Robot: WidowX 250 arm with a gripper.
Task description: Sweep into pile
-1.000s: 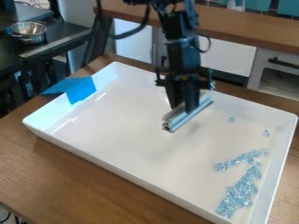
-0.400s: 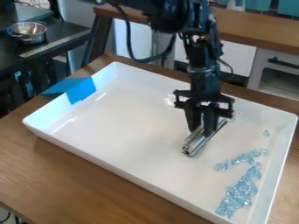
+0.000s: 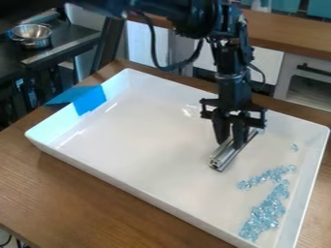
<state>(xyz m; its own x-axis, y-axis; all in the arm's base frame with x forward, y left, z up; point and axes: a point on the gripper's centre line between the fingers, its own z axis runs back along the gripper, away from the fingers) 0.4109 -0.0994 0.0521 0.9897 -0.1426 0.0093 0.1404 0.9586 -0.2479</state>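
The black gripper (image 3: 236, 141) hangs over the right half of the white tray (image 3: 129, 164), shut on a silver metal bar (image 3: 226, 156). The bar lies slanted, low over or on the tray floor; whether it touches I cannot tell. Clear light-blue pieces (image 3: 263, 213) form a dense cluster in the tray's near right corner. A short row of pieces (image 3: 266, 176) branches off it toward the left, to the right of the bar. One lone piece (image 3: 294, 147) sits farther back near the right wall.
Blue tape (image 3: 89, 99) is stuck over the tray's left wall. The tray stands on a wooden table (image 3: 97, 193). A metal bowl (image 3: 31, 34) stands on a dark surface at the back left, and a wooden counter (image 3: 284, 34) runs behind.
The gripper has moved right and toward the camera with the bar, mostly in the first half second. A lone piece at the back right is now hidden behind the gripper or bar.
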